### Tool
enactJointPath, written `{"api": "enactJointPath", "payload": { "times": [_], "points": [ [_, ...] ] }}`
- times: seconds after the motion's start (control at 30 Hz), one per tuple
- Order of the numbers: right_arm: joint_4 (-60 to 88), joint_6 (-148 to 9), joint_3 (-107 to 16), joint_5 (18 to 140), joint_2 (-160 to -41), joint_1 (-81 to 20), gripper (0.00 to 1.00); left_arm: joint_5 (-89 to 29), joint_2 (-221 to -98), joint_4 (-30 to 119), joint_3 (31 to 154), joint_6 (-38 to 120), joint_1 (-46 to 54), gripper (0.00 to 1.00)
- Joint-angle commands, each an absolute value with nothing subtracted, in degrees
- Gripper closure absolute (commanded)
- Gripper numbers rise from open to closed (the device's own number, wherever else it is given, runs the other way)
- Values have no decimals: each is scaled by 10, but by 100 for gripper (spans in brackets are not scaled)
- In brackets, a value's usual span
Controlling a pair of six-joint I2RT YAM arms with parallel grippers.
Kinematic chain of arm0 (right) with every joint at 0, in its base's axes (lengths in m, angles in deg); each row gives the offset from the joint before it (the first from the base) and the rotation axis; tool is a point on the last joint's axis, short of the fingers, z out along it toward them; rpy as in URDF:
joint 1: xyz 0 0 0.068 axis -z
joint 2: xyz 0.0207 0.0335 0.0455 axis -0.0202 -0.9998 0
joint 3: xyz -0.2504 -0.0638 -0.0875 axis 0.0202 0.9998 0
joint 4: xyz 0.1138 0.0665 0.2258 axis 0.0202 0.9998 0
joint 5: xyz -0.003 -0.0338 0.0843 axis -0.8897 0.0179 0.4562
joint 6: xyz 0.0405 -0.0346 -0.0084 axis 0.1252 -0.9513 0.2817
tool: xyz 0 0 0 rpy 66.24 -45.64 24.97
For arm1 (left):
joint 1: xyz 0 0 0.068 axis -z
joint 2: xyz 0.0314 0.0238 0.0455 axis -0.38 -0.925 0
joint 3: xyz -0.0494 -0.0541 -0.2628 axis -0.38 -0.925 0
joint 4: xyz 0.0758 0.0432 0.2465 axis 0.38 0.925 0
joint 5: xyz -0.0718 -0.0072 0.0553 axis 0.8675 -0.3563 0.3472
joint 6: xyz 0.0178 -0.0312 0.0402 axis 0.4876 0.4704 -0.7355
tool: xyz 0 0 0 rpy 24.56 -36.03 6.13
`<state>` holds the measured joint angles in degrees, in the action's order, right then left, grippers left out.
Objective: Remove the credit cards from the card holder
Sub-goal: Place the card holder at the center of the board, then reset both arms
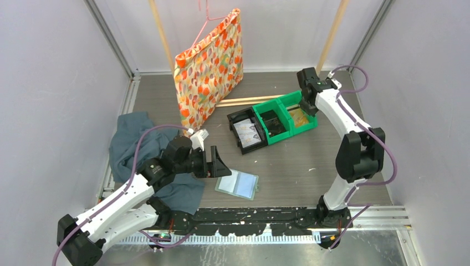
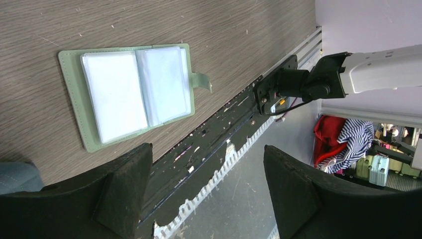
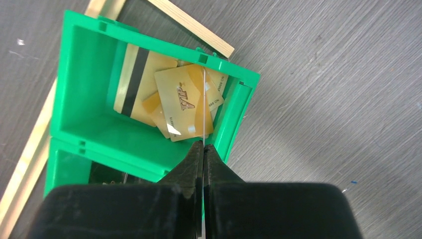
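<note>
Left gripper (image 2: 208,158), at 8 o'clock in the top view: jaws wide apart, holding nothing, hovering over the table. Card holder (image 1: 237,184) lies open flat on the table (image 1: 310,160) at 6 o'clock, just right of that gripper, pale sleeves up (not touching). Dark teal cloth (image 1: 127,138) at 9 o'clock. Right gripper (image 3: 203,147), at 1 o'clock: fingers pressed together on a thin card (image 3: 203,99) seen edge-on, above the green bin (image 3: 74,99). Gold cards (image 3: 181,104) lie inside the bin.

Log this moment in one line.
left gripper open, near open card holder on table | right gripper shut on card over green bin | gold cards in bin
</note>
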<state>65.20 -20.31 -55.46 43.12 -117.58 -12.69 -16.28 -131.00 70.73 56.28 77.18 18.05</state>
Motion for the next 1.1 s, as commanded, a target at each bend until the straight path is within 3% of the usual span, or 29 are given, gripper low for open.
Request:
{"api": "enactJointPath", "payload": {
  "times": [0.0, 0.37, 0.4, 0.47, 0.5, 0.53, 0.8, 0.93, 1.07],
  "points": [
    [637, -194, -568, 431, -1209, -127, 100, -170, -1291, 712, 562, 765, 179, 17],
    [626, -166, -622, 440, -1305, -125, 99, -185, -1284, 758, 583, 753, 179, 17],
    [618, -165, -624, 447, -1308, -125, 91, -184, -1283, 761, 583, 753, 179, 17],
    [600, -174, -626, 459, -1306, -125, 29, -186, -1281, 764, 581, 755, 179, 17],
    [588, -178, -624, 463, -1301, -125, 9, -184, -1280, 764, 580, 752, 179, 17],
    [579, -184, -623, 467, -1293, -125, 2, -181, -1283, 763, 581, 749, 179, 17],
    [549, -226, -596, 475, -1167, -125, 0, -178, -1323, 757, 599, 740, 179, 18],
    [532, -278, -545, 485, -1048, -126, 0, -168, -1333, 773, 644, 698, 179, 18],
    [523, -312, -446, 448, -898, -130, 0, -237, -1342, 849, 723, 658, 178, 18]
  ]
}}
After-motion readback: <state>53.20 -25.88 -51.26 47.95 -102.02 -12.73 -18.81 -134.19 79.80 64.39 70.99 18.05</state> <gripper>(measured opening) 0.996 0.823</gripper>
